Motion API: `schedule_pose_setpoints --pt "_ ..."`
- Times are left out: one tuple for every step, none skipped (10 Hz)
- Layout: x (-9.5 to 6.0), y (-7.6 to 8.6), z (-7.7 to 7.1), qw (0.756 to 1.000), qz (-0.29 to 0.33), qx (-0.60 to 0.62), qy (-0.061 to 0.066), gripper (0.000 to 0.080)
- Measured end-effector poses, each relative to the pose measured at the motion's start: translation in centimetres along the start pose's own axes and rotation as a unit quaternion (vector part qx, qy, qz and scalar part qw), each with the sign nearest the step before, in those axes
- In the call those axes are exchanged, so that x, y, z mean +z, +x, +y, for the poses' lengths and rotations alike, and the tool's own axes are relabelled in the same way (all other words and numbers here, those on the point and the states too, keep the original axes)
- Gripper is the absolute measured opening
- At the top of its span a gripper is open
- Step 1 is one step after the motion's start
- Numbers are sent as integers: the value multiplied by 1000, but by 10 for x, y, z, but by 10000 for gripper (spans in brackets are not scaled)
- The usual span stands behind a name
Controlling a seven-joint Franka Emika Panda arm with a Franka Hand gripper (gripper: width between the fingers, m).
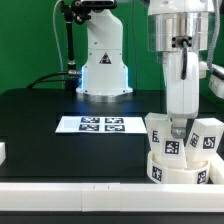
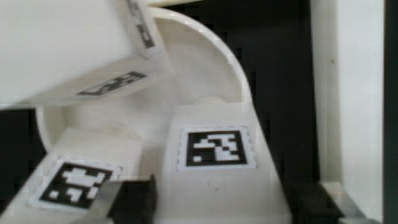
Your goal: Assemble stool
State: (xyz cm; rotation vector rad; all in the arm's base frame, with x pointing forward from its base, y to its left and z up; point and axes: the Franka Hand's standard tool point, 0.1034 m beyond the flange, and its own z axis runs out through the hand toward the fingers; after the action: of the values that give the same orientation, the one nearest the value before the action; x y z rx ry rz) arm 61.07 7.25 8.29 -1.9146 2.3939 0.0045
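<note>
The round white stool seat (image 1: 180,170) lies at the front of the table on the exterior view's right. Two white block legs (image 1: 157,131) (image 1: 206,138) with tags stand up from it. My gripper (image 1: 177,128) points straight down over the seat and is shut on a third tagged leg (image 1: 173,148), held upright at the seat between the other two. In the wrist view this leg (image 2: 217,150) fills the gap between my dark fingers (image 2: 139,205), with my gripper (image 2: 222,208) closed on its sides. The seat's curved surface (image 2: 199,70) and another tagged leg (image 2: 80,185) lie beyond it.
The marker board (image 1: 100,124) lies flat mid-table, to the exterior view's left of the seat. A long white rail (image 1: 70,188) runs along the front edge. A small white piece (image 1: 3,152) shows at the left edge. The arm's base (image 1: 103,60) stands at the back.
</note>
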Motion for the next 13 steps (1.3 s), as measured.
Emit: schedule_pose_setpoints --pt "-1 0 0 1000 -1 -9 0 340" --pt "-7 -1 -3 1000 -4 -27 5 506" --pt "-17 -5 -3 999 -9 -49 11 623" --pt "-27 -11 -5 999 -16 -49 17 641" --pt "-33 -14 -7 998 -20 -60 21 641" --pt "-31 -13 -6 993 -17 -111 21 648" --pt "-30 -13 -6 986 -16 -162 21 649" --pt "-30 -12 -6 980 -15 -199 22 649" --pt "-30 -10 -7 967 -10 -253 20 649" --pt "-30 -9 -7 946 -3 -324 19 649" --pt "-29 -10 -7 925 1 -379 18 649" --pt "-29 -11 -6 902 3 -430 18 649" --pt "-29 -11 -6 877 4 -480 18 649"
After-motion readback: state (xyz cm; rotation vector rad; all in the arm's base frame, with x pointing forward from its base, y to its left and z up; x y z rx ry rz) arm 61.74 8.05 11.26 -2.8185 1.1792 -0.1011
